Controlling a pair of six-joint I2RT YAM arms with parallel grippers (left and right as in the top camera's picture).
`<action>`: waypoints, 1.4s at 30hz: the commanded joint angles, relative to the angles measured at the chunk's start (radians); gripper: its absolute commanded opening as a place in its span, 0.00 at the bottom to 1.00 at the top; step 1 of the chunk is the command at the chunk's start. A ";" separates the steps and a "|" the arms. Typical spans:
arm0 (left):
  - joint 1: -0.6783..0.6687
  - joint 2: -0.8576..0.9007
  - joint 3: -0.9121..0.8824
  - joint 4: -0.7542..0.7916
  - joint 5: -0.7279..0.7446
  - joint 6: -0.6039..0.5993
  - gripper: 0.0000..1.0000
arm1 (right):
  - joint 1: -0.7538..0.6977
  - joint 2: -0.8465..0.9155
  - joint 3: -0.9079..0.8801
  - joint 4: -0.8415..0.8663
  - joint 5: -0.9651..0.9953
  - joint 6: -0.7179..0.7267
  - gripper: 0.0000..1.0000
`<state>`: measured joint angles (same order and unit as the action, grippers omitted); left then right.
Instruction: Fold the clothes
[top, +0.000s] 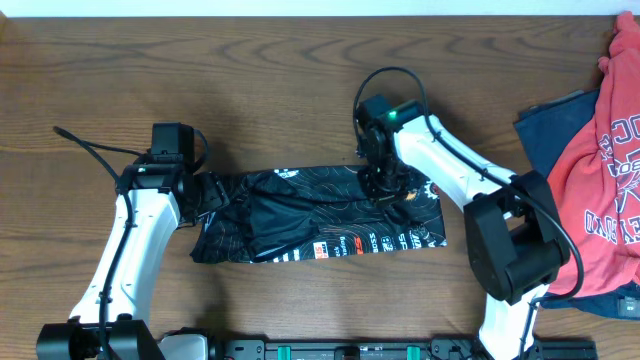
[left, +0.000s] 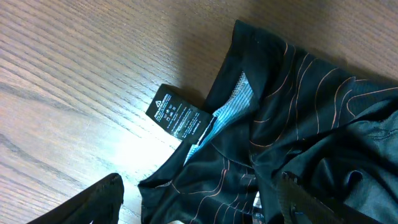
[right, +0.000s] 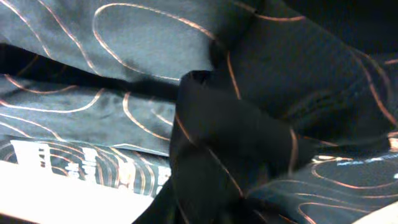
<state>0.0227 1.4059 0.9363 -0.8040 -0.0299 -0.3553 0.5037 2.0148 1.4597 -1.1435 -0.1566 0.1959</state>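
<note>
The black jersey (top: 300, 215), with thin orange contour lines and white lettering, lies as a rumpled strip across the middle of the table. My left gripper (top: 208, 195) is at its left end. In the left wrist view its fingers (left: 199, 186) are wide apart with the jersey's edge (left: 298, 106) between them. My right gripper (top: 385, 185) is down on the jersey's upper right part. In the right wrist view a peak of jersey cloth (right: 217, 143) bunches up into the jaws (right: 205, 208) and hides the fingers.
A black care tag (left: 180, 117) sticks out from the jersey's collar onto the wood. A coral-red shirt with white lettering (top: 610, 150) lies on a navy garment (top: 550, 125) at the table's right edge.
</note>
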 joint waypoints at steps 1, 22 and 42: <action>0.003 -0.008 0.017 -0.003 -0.004 -0.006 0.81 | 0.021 0.003 0.012 0.002 -0.100 0.007 0.32; 0.003 -0.007 0.017 -0.006 0.026 -0.006 0.88 | -0.132 -0.085 0.013 0.000 -0.192 -0.047 0.39; 0.003 0.013 0.016 -0.007 0.026 -0.006 0.89 | -0.034 -0.087 -0.101 0.116 -0.142 -0.043 0.53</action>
<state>0.0227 1.4067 0.9363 -0.8062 -0.0059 -0.3626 0.4320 1.9163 1.3834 -1.0481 -0.2771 0.1638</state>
